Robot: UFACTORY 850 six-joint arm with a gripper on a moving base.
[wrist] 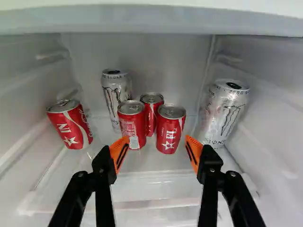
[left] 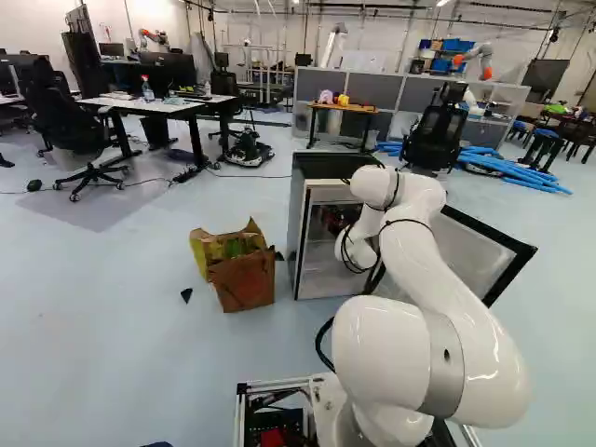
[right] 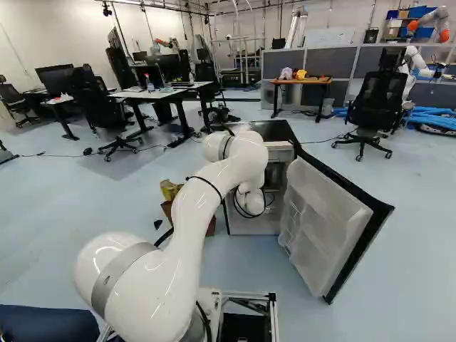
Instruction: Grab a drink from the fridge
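Wrist view: red cans (wrist: 166, 128) bear white lettering.

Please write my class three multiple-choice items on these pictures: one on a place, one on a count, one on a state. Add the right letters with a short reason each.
1. Where is the brown bag?
A) on a desk
B) on the floor beside the fridge
C) inside the fridge

2. How many red cans does the wrist view show?
A) two
B) six
C) four

3. How does the hand stand?
A) open
B) shut on a can
C) shut and empty

Key:
1 B: the left base view shows it on the floor by the fridge.
2 C: one is near a side wall, three are grouped.
3 A: its orange pads stand well apart, gripping nothing.
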